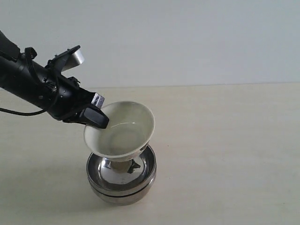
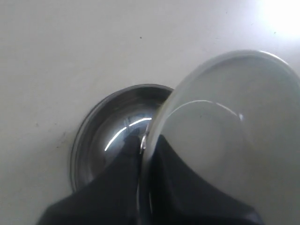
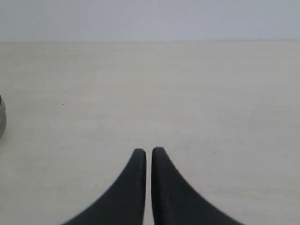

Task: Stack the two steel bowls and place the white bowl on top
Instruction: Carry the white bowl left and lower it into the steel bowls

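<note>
The two steel bowls [image 1: 121, 180] stand nested, one inside the other, on the pale table near the front middle. Tilted just above them hangs the white bowl [image 1: 123, 130], its foot still above the upper steel bowl. My left gripper [image 1: 97, 112] is shut on the white bowl's left rim, one finger inside and one outside. In the left wrist view the white bowl [image 2: 229, 131] covers part of the steel bowls [image 2: 112, 136], with the left gripper [image 2: 149, 140] clamped on its rim. My right gripper [image 3: 148, 151] is shut on nothing, over bare table; the exterior view does not show it.
The pale wooden table [image 1: 234, 140] stretches to the right of the stack and ends at a plain light wall behind. A sliver of a steel bowl [image 3: 2, 117] shows at the edge of the right wrist view.
</note>
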Robot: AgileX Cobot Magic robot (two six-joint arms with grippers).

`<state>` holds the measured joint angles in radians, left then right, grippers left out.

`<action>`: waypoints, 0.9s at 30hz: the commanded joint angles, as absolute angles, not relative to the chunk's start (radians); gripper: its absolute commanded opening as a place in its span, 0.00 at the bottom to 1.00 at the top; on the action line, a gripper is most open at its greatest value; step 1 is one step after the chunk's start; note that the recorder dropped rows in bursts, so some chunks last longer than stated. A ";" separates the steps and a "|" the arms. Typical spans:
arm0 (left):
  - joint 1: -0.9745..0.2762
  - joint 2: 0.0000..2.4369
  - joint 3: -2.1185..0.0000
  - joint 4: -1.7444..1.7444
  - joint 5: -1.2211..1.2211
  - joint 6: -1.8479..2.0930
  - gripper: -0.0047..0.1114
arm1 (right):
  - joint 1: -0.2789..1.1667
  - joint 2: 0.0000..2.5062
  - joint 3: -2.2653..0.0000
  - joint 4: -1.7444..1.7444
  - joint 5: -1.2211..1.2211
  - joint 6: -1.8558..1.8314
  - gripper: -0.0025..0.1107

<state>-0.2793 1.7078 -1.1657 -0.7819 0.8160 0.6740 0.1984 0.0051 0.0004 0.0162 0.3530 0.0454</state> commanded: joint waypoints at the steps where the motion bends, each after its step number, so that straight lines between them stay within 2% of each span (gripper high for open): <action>1: -0.278 1.744 -1.161 -0.787 0.810 0.693 0.07 | 0.189 0.000 0.000 0.014 0.341 0.044 0.02; 10: -0.278 1.821 -1.159 -0.787 0.810 0.713 0.07 | 0.189 0.000 0.000 0.016 0.341 0.044 0.02; 27: -0.278 1.821 -1.115 -0.759 0.796 0.723 0.07 | 0.189 0.000 0.000 0.016 0.341 0.044 0.02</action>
<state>-0.2793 1.8232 -1.1332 -0.7649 0.8096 0.7107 0.1984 0.0051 0.0004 0.0162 0.3530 0.0454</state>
